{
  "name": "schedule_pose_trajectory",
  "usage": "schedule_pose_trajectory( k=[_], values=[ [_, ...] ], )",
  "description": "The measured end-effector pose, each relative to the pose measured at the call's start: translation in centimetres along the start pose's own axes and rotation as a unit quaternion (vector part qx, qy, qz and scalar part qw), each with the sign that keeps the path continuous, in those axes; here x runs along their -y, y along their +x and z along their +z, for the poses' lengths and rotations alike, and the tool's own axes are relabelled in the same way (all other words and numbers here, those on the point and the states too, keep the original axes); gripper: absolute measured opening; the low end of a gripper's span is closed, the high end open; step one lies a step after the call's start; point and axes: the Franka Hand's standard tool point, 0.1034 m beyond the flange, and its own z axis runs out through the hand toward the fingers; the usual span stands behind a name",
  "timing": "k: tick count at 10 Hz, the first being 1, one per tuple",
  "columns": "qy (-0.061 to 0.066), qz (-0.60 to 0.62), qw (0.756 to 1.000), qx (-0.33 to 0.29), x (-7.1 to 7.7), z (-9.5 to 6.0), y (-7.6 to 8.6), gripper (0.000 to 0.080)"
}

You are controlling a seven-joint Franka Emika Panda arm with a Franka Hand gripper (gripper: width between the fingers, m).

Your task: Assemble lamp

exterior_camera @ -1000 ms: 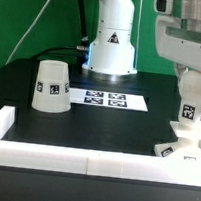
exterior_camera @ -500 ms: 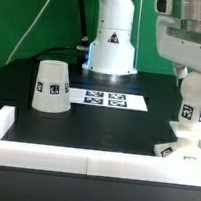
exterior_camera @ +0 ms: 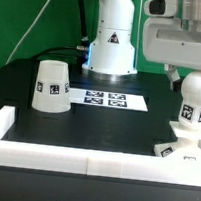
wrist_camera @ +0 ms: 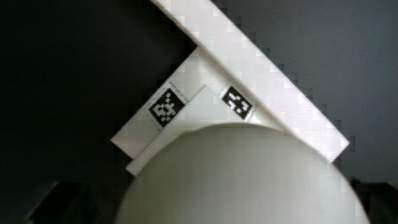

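The bulb stands upright on the flat square base at the exterior view's right, in the corner of the white rim. My gripper is above and around the bulb's round head; one dark finger hangs a little apart from the head, so the jaws look open. In the wrist view the bulb's head fills the near part between my gripper's fingertips, with the tagged base under it. The cone shade stands alone at the exterior view's left.
The marker board lies flat at mid-table in front of the white robot pedestal. A raised white rim runs along the table's near edge and sides; it also shows in the wrist view.
My gripper's hand has turned about the bulb and now shows its wide side; the bulb's round head is uncovered. The bulb's tag faces the same way as before.
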Motion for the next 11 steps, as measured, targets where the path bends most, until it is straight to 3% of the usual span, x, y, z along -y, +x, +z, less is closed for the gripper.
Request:
schedule_pose_trajectory(
  k=[2,3,4,7,10,11],
  values=[
    [0.000,-0.070,0.998,0.000,-0.02,0.01,0.01,0.0699],
    [-0.006,-0.127,0.992,-0.004,-0.13,0.01,0.11,0.0699],
    [-0.021,-0.212,0.977,-0.015,-0.18,-0.02,0.29,0.0699],
    [-0.044,-0.366,0.929,-0.025,0.27,-0.15,-0.03,0.0699],
    [-0.046,-0.445,0.894,-0.020,0.20,-0.07,0.05,0.0699],
    [-0.047,-0.488,0.871,-0.018,0.17,-0.06,0.08,0.0699]
  ],
)
